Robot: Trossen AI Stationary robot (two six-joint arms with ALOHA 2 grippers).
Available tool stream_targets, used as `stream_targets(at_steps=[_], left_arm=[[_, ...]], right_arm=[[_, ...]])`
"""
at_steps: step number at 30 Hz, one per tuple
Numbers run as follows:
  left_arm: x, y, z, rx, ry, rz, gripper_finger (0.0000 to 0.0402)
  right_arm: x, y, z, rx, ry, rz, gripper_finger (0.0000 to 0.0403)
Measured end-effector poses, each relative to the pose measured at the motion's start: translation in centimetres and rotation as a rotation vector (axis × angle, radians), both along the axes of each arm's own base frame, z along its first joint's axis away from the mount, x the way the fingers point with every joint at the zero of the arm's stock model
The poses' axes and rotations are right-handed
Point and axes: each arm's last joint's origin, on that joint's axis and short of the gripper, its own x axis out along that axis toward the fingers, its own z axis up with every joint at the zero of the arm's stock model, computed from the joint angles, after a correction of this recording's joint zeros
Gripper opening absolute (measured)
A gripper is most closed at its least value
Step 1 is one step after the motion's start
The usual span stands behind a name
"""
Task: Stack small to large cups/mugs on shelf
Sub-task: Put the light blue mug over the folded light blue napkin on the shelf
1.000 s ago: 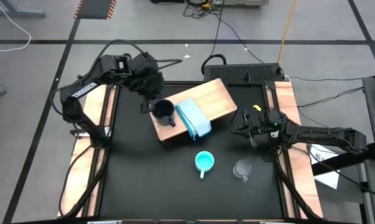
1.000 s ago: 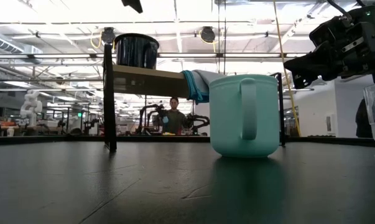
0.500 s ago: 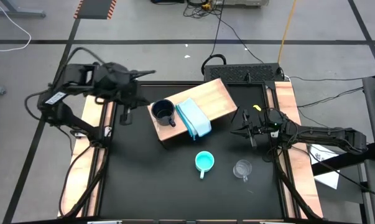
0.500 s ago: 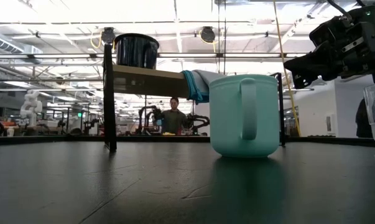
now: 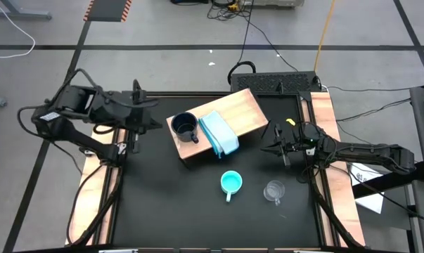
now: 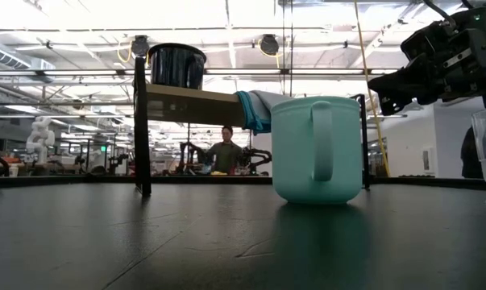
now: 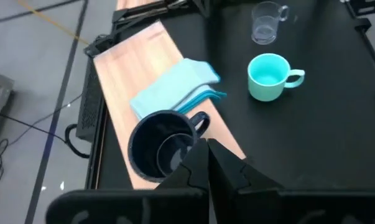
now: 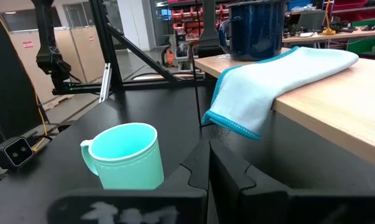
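Note:
The dark mug (image 5: 185,126) stands upright on the left end of the tan wooden shelf (image 5: 245,110), beside a folded pale blue cloth (image 5: 219,132). On the black table in front of the shelf stand the turquoise cup (image 5: 230,183) and, to its right, the clear glass mug (image 5: 273,190). My left gripper (image 5: 153,124) is shut and empty, left of the shelf and apart from the dark mug (image 7: 165,144). My right gripper (image 5: 273,149) is shut and empty, right of the shelf. It points level toward the shelf.
The shelf (image 6: 194,103) stands raised on dark legs (image 6: 141,129), with open space under it. Wooden strips (image 5: 324,119) run along the table's left and right sides. A person (image 6: 225,149) shows far behind the table in the low view.
My left gripper has drawn back from the dark mug toward the table's left edge, and the arm has folded back with it. The dark mug stays upright on the shelf. My right arm has kept still.

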Motion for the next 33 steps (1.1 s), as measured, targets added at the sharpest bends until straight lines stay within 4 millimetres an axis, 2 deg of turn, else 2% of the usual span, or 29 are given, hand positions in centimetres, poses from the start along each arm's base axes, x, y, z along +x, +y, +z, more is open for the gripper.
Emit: stream_targets(at_steps=[9,14,25,33], left_arm=[[-4.2,0.3,-2.8,-0.039,-0.218,-0.04,0.0],[-5.1,0.2,-5.5,-0.073,-0.304,-0.109,0.0],[-3.3,-0.2,-13.2,-0.099,-0.406,-0.218,0.0],[-2.0,-0.7,-17.0,-0.108,-0.49,-0.321,0.0]], right_arm=[[0.0,0.0,0.0,0.026,0.004,-0.002,0.0],[0.0,0.0,0.0,0.024,0.0,-0.001,0.0],[0.0,0.0,0.0,0.024,0.0,-0.001,0.0],[0.0,0.0,0.0,0.024,0.001,-0.001,0.0]])
